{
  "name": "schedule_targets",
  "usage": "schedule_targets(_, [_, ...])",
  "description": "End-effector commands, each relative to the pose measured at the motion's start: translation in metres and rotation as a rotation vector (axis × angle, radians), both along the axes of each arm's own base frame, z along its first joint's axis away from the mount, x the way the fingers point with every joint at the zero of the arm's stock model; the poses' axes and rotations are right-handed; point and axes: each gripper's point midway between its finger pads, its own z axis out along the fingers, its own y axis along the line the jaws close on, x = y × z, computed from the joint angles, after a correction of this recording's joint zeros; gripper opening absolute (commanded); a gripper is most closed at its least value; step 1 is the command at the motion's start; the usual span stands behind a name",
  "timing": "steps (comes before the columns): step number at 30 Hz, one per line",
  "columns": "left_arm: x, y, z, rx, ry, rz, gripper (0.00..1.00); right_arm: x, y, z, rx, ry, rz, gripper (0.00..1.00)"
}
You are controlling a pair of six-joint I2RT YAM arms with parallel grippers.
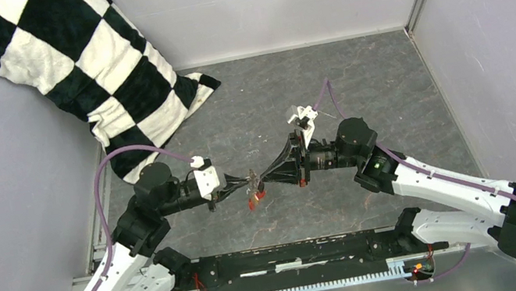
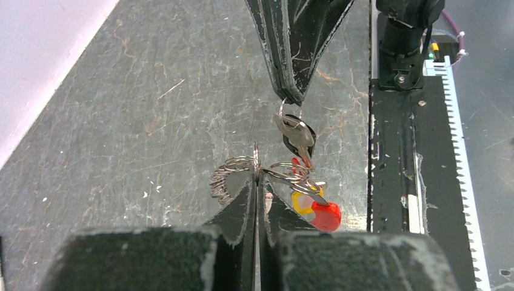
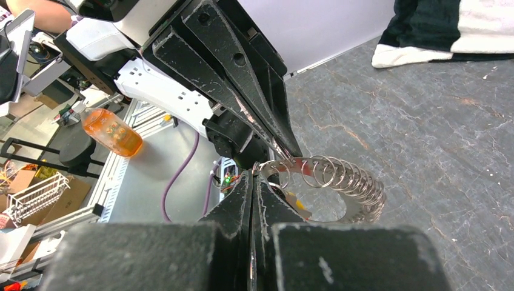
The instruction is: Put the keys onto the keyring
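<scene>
a checkered pillow [image 1: 88, 71] lies far left on the table [image 1: 355, 82]. mid-table, the left gripper [image 2: 256, 182] has its jaws clamped together on the keyring [image 3: 301, 162], which carries a coil of small rings [image 2: 227, 176]. just right of that grip hang the red and yellow-headed keys [image 2: 318, 211], and beside them the black-headed key [image 2: 298, 138] dangles from the right gripper [image 2: 291, 96], jaws pinched shut on its top end.
</scene>
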Motion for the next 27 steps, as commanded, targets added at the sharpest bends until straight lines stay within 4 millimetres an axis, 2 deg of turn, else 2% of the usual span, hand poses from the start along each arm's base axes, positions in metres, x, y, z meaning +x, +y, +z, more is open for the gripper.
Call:
schedule_targets(1, [-0.005,-0.006,0.032,-0.082,-0.023,-0.035,0.02,0.001,0.002,0.032,0.078,-0.049,-0.001,0.0])
schedule_targets(13, [-0.004,-0.007,0.04,-0.099,-0.025,-0.028,0.02,0.005,0.008,0.008,0.03,0.01,-0.006,0.01])
schedule_targets(27, [-0.008,-0.007,0.041,-0.098,-0.032,-0.046,0.02,0.011,0.009,0.001,0.021,0.025,-0.032,0.01])
